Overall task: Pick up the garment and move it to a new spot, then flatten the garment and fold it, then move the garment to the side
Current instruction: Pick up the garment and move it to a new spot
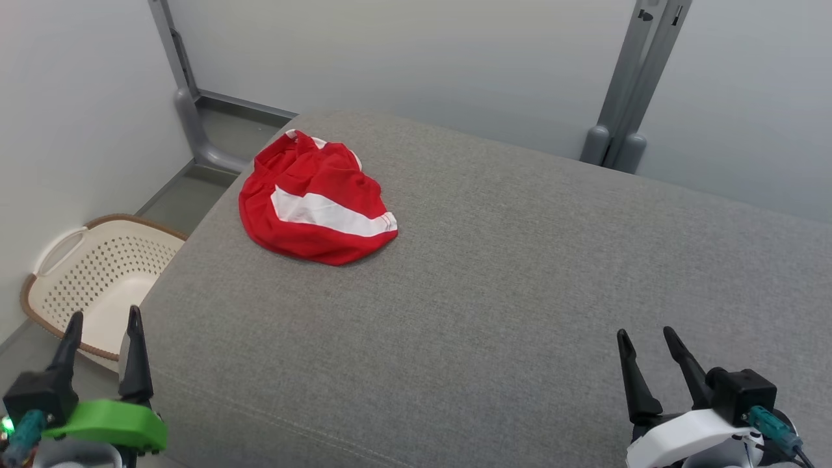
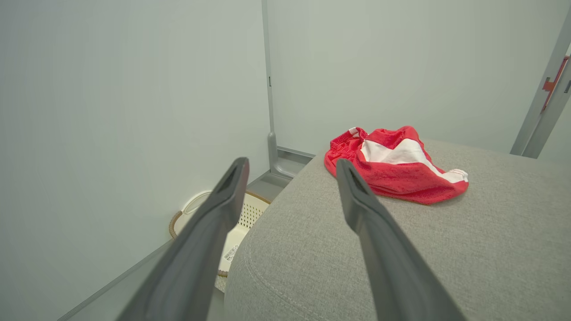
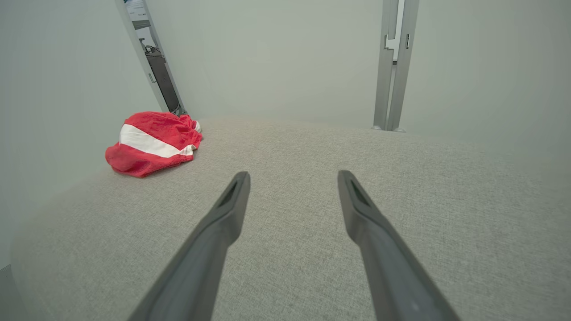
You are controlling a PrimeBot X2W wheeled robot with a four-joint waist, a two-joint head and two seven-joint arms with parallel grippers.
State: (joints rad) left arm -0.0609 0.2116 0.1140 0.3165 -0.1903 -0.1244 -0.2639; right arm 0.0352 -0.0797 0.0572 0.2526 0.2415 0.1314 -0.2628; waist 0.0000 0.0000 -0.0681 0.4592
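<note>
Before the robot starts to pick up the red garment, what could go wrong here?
1. The garment lies crumpled near the left edge of the grey cushion; a sideways pull could drop it toward the basket on the floor.
2. Its layers are bunched, so the open left claw may pinch several folds together, making flattening harder.

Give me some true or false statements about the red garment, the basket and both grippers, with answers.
1. The red and white garment lies crumpled on the grey cushion. True.
2. The left gripper is shut on the garment. False: it is open and well apart from it.
3. The right gripper is open and holds nothing. True.
4. The garment lies in the basket. False: the garment is on the cushion; the basket stands on the floor beside it.
</note>
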